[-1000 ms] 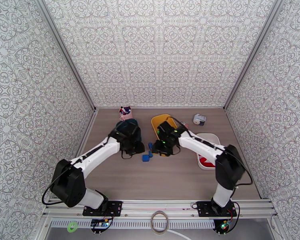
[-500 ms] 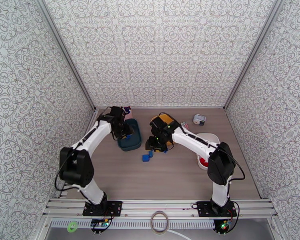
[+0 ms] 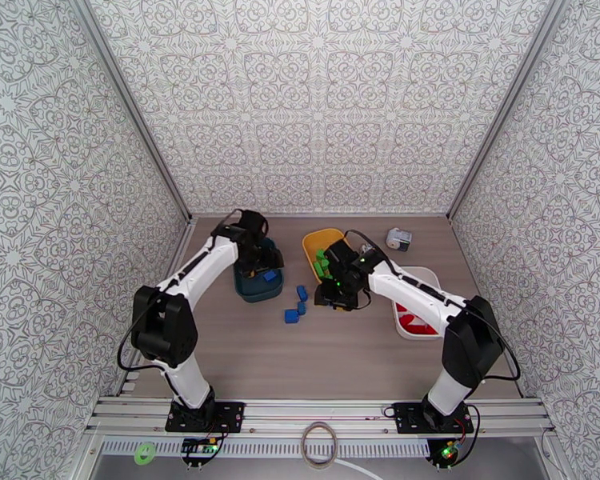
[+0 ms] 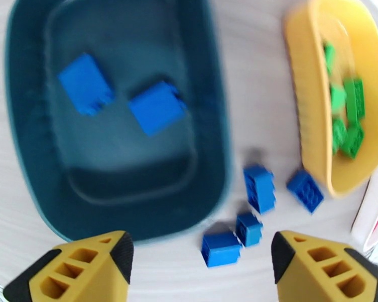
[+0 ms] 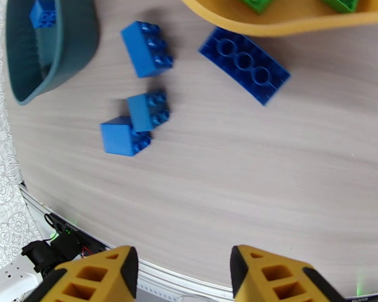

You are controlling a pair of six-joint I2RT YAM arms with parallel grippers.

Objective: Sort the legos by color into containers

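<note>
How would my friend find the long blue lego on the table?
Find the yellow bin holding green bricks. The long blue lego lies on the table beside its rim. Only it is upside down, showing round holes, not studs.

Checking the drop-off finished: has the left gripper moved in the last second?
Yes: the left gripper has drawn back toward the far wall, away from the loose blue legos.

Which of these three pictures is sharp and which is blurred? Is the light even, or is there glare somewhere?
Left wrist view: the most blurred; the teal bin and the two blue bricks in it look smeared, their studs hard to see. Right wrist view: slightly soft, yet the studs of the loose blue bricks on the table stay readable. Top view: sharp, evenly lit, only soft shadows, no glare.
</note>
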